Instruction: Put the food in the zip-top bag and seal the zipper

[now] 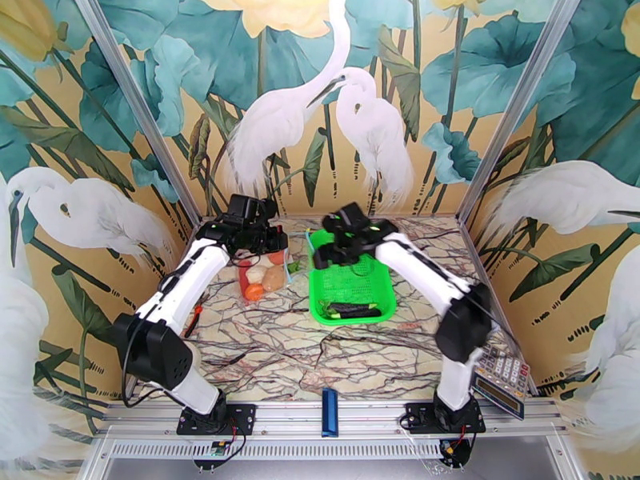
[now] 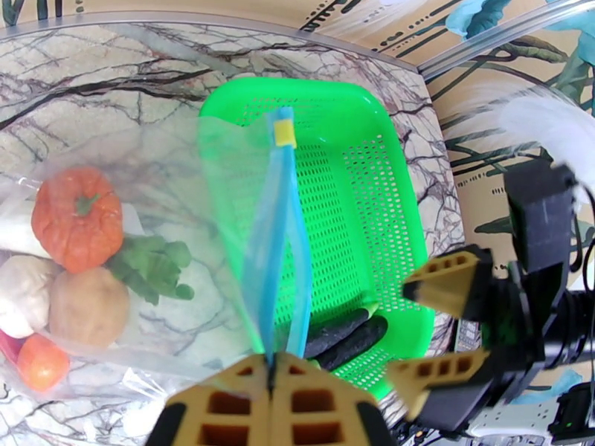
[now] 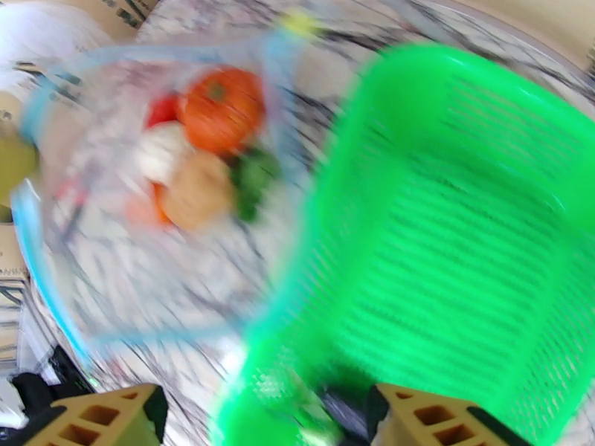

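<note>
Short, thick blue bar (image 1: 329,412) of hard plastic lies mid near edge of the table (image 1: 320,354), between the arm bases. Near right corner: a calculator (image 1: 500,383). Tabletop is flat, with a marble print, cream with dark veins. Three walls (image 1: 96,114) carry wallpaper of white herons and teal leaves, with aluminium posts (image 1: 512,98) at the far corners.

Green basket (image 1: 376,270) is rectangular perforated plastic, centred toward the far edge. Dark elongated eggplants (image 2: 346,336) lie in its near end.

Clear bag (image 2: 141,154) of soft crinkled film sits just left of the basket, also toward the far edge, its body lying on the table. Inside it:
- round orange tomato (image 2: 78,217)
- tan potato (image 2: 88,306)
- pale garlic (image 2: 22,291)
- leafy green piece (image 2: 152,265)
- second small tomato at the lower edge

Left gripper (image 2: 271,366) is clamped closed on the zipper (image 2: 279,239), a thin light-blue strip running up from the fingers to a small yellow slider (image 2: 284,133).

Right gripper (image 2: 401,328) has its jaws apart with nothing between them, over the basket's far left corner. Its wrist view is motion-blurred.
</note>
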